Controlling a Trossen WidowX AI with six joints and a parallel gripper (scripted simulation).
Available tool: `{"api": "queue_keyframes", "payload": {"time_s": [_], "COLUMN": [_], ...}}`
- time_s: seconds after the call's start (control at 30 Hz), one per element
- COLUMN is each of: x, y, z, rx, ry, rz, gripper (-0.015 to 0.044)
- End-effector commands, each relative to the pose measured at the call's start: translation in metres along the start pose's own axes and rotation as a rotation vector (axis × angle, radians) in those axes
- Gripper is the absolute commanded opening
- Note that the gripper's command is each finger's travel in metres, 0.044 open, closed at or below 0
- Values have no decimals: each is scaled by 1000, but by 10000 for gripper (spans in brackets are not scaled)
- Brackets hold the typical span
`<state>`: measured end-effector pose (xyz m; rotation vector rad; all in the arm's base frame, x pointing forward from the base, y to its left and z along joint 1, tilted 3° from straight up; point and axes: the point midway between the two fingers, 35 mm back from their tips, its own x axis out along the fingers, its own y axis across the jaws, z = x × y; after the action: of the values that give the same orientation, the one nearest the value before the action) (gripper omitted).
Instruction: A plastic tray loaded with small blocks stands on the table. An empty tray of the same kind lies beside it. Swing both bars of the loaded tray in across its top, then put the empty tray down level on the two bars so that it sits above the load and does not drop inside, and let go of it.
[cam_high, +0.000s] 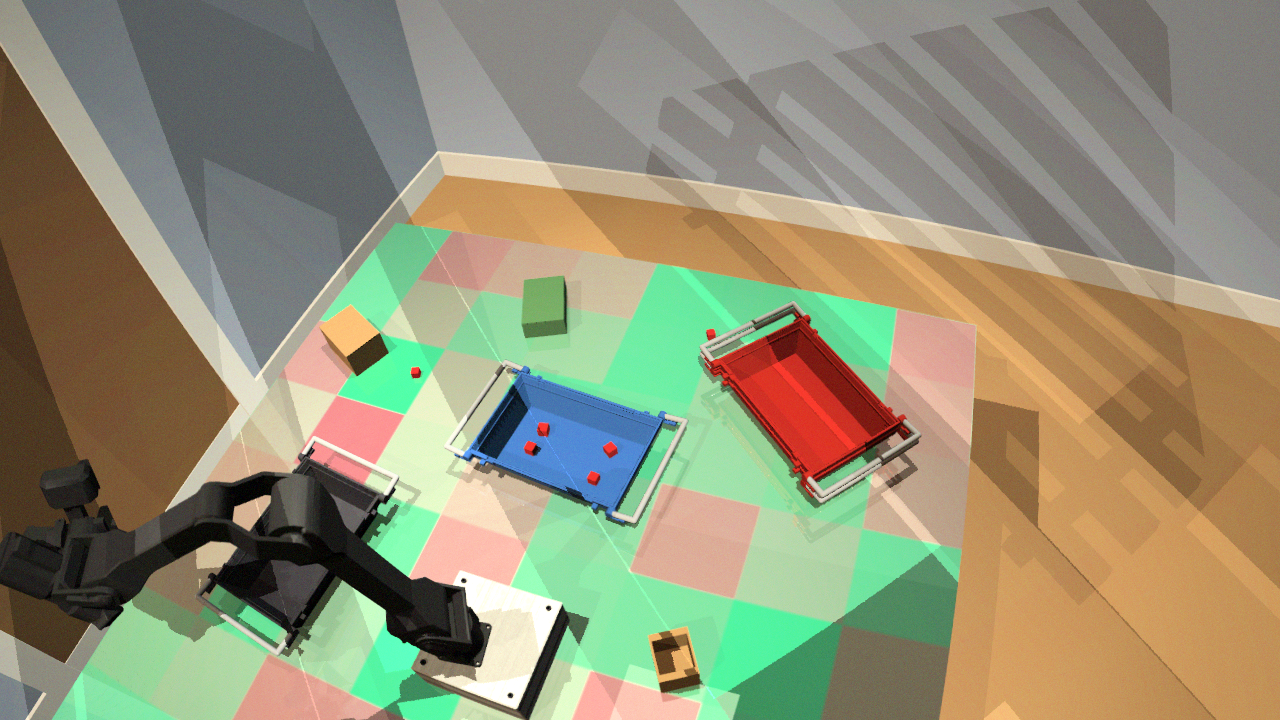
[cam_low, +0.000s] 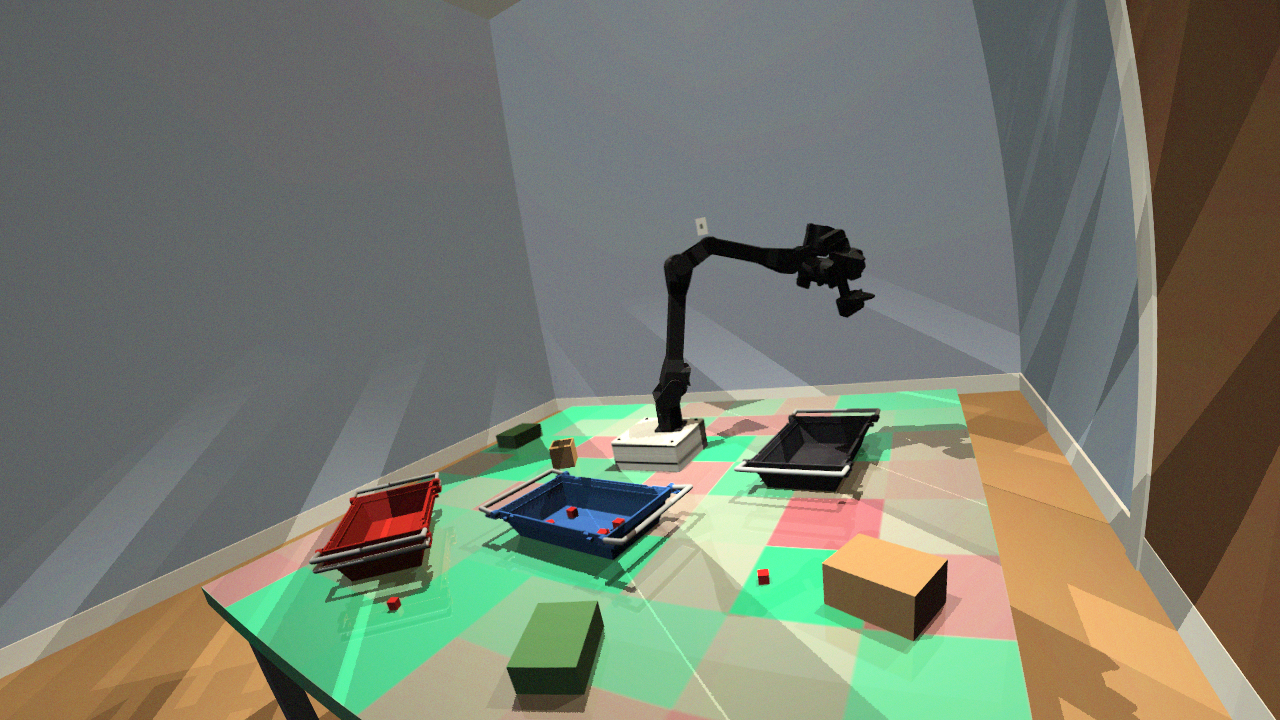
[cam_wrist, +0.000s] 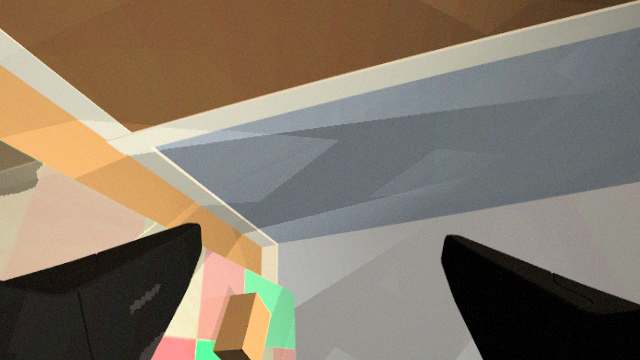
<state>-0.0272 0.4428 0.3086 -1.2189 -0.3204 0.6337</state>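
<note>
Top view: the black parallel-jaw gripper (cam_high: 53, 573) hangs wide open and empty at the near left, high off the table; the blue plastic tray (cam_high: 626, 428) with small red blocks (cam_high: 609, 448) lies to its right, long axis left-right, wire bars (cam_high: 471, 404) swung outward.

The single black arm (cam_low: 673, 304) rises near-vertically from its base, bends at the elbow, and extends its forearm roughly horizontally, high above the surface. The wrist angles downward at the far end. The gripper (cam_low: 854, 298) is carried aloft with its fingers spread wide, nothing between them.
</note>
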Motion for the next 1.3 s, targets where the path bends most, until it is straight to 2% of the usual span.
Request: {"api": "queue_keyframes", "payload": {"time_s": [0.0,0.23,0.37,0.57,0.7,0.93,1.1,1.27], "x": [0,1,32,97,151,214,239,243], "y": [0,0,-2,0,0,1,5,7], "z": [0,0,-9,-46,-99,-199,-284,-372], "rx": [0,2,-29,-237,-418,-689,-864,-963], "ry": [0,0,19,99,191,292,304,253], "rz": [0,1,27,103,197,431,677,938], "gripper": [374,190,87,87,87,87,87,87]}}
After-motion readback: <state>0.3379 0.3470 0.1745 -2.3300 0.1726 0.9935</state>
